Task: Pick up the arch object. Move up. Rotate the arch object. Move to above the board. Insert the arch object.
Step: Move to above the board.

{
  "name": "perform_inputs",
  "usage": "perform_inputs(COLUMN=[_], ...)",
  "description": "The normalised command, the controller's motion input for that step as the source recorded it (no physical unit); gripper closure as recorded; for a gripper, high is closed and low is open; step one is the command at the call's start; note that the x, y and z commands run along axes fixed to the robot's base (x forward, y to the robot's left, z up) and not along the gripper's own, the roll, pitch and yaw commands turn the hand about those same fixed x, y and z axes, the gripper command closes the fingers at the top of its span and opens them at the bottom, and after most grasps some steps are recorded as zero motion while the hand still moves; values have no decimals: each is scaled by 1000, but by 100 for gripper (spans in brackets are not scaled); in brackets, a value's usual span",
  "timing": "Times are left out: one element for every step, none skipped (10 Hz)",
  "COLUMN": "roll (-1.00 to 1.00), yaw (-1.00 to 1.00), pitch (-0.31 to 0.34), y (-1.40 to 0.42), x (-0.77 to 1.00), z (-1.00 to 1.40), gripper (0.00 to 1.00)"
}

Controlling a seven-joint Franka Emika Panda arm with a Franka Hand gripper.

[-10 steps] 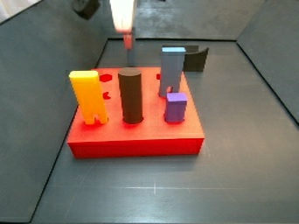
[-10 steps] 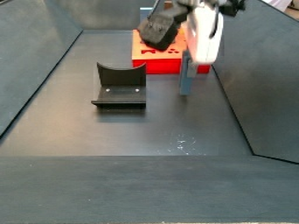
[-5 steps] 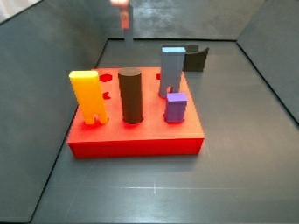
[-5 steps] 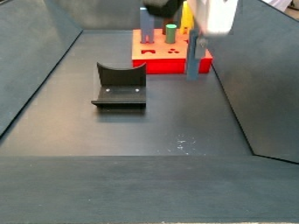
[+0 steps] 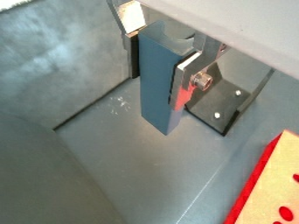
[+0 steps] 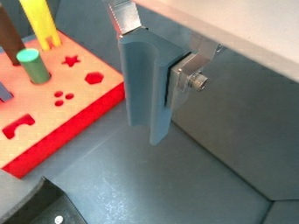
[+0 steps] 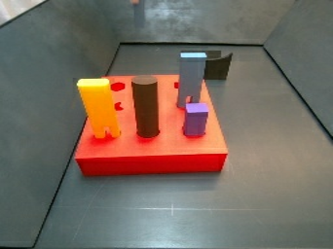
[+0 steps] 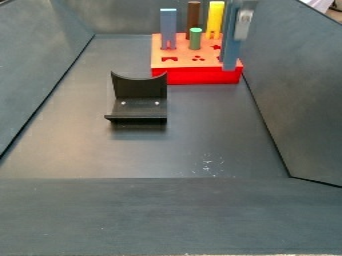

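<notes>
While it hangs upright above the dark tabletop (image 6: 222, 131), the slim steel-blue arch object (image 6: 149, 83) is pinched between the gripper (image 6: 156, 68)'s jaws in both wrist views. Beside it lies the thick bright-red board (image 6: 59, 105), at the upper centre of a side view (image 8: 201, 68).

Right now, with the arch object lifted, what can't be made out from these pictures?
- Claw: mostly out of frame in both side views.
- Board: hole shapes too small in a side view; pegs hide them.
</notes>
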Motion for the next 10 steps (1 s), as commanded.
perform_inputs(roll=[-158, -164, -162, -161, -161, -157, -152, -146, -146, 7], yaw=[-46, -45, -44, -45, -46, -46, -44, -44, -45, 1000], pitch=[61, 69, 67, 65, 64, 64, 64, 69, 69, 26], y=[109, 103, 99, 90, 82, 47, 35, 27, 25, -1000], x=[-45, -35, -29, -21, -17, -5, 1, 7, 6, 235], z=[1000, 1000, 1000, 1000, 940, 671, 566, 355, 249, 94], gripper=[100, 100, 100, 100, 100, 100, 100, 100, 100, 100])
